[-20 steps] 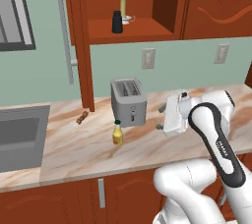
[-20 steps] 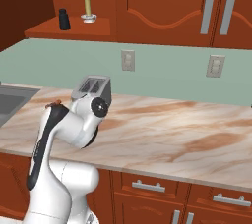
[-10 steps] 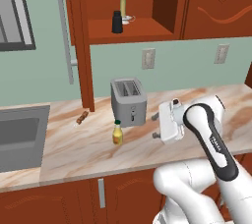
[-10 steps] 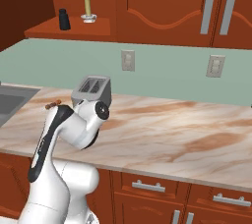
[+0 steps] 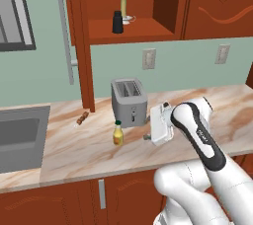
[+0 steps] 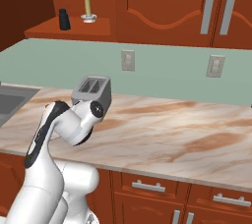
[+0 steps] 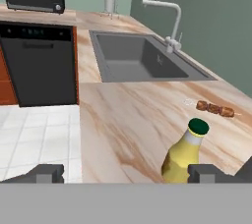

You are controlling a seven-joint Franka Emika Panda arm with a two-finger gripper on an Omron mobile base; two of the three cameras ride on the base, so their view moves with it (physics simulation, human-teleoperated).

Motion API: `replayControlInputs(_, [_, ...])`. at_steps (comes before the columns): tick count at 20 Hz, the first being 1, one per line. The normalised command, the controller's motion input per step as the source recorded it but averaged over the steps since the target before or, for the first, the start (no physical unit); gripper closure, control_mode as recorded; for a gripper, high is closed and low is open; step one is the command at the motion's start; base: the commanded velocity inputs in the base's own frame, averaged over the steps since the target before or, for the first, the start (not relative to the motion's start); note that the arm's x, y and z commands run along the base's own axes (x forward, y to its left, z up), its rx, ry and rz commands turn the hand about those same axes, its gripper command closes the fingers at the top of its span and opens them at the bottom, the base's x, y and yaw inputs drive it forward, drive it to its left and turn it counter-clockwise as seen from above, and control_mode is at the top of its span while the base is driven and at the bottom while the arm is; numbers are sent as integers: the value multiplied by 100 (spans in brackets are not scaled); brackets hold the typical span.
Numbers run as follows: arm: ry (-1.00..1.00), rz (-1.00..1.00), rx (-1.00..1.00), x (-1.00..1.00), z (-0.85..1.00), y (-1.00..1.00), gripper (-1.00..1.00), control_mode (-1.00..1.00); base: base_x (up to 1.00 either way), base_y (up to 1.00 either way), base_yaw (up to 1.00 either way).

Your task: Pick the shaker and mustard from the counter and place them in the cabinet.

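The mustard, a small yellow bottle with a green cap, stands upright on the counter in front of the toaster. My gripper hangs low just right of it, pointing at it, apart from it. In the hand view the gripper is open with nothing between its fingers, and the mustard stands close ahead, near the right fingertip. The black shaker stands on the shelf of the cabinet. From the right base view the shaker sits at the shelf's left end.
A silver toaster stands behind the mustard. A small skewer lies left of it, then the sink. A pale candle shares the shelf with the shaker. The cabinet door hangs open above the counter.
My hand has moved left and slightly down, closer to the mustard. The jaws have stayed open. Mustard and shaker have not moved.
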Motion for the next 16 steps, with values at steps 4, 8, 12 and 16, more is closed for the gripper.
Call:
replayControlInputs(4, [7,0,0,26,-21,23,-100,-100,0,0,0])
replayControlInputs(8, [5,0,0,17,-29,26,-100,-100,0,0,0])
replayControlInputs(12, [4,0,0,16,-26,23,-100,-100,0,0,0])
replayControlInputs(16, [3,0,0,14,-21,19,-100,-100,0,0,0])
